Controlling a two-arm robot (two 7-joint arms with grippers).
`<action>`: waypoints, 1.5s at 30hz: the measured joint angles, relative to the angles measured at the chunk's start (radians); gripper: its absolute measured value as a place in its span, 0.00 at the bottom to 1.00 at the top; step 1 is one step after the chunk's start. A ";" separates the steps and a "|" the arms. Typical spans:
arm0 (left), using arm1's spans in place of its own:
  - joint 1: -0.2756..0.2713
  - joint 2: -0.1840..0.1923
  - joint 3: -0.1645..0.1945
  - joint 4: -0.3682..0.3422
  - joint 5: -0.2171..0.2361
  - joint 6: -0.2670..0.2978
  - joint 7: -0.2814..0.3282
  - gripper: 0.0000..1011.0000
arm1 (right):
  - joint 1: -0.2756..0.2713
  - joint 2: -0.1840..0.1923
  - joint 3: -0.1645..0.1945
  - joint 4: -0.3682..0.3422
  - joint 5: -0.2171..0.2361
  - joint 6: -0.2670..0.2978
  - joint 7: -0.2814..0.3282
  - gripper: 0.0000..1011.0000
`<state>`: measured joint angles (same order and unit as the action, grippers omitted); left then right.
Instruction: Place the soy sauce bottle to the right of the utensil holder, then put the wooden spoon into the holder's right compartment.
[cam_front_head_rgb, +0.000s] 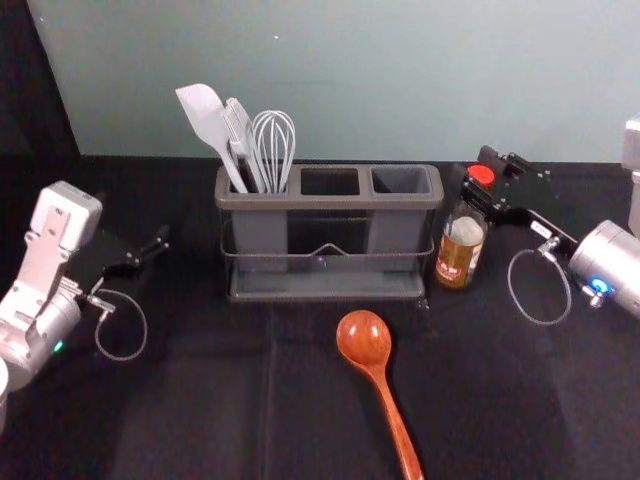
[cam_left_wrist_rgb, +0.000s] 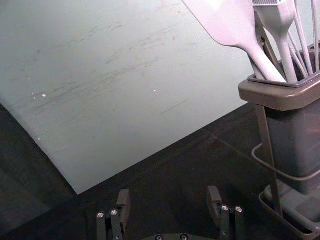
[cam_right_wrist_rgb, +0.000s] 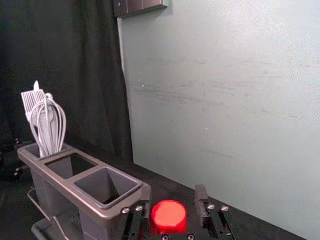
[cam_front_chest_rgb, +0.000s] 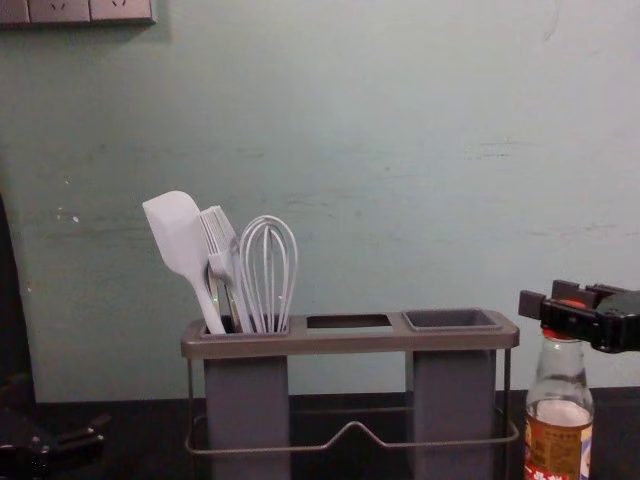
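My right gripper is around the red cap of the soy sauce bottle, which stands upright just right of the utensil holder. In the right wrist view, the cap lies between the fingers of my right gripper, with a gap on one side, so they are open. The holder's right compartment has nothing in it. In front of the holder lies the wooden spoon, bowl toward it. Left of the holder idles my left gripper; in its wrist view, the left gripper is open and holds nothing.
A white spatula, a brush and a whisk stand in the holder's left compartment. Behind the dark table rises a pale wall. A dark curtain hangs beyond the holder in the right wrist view.
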<state>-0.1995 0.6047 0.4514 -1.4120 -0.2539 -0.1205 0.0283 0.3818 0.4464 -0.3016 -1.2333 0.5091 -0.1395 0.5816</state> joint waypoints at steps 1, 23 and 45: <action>0.000 0.000 0.000 0.000 0.000 0.000 0.000 0.99 | -0.001 -0.002 0.002 0.000 0.001 -0.001 -0.001 0.58; 0.000 0.000 0.000 0.000 0.000 0.000 0.000 0.99 | -0.180 0.076 0.063 -0.293 0.002 0.071 -0.103 0.99; 0.000 0.000 0.000 0.000 0.000 0.000 0.000 0.99 | -0.380 0.061 -0.007 -0.471 -0.075 0.037 -0.124 0.99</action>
<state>-0.1996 0.6047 0.4514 -1.4120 -0.2539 -0.1205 0.0283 0.0016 0.5073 -0.3085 -1.7048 0.4343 -0.1022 0.4579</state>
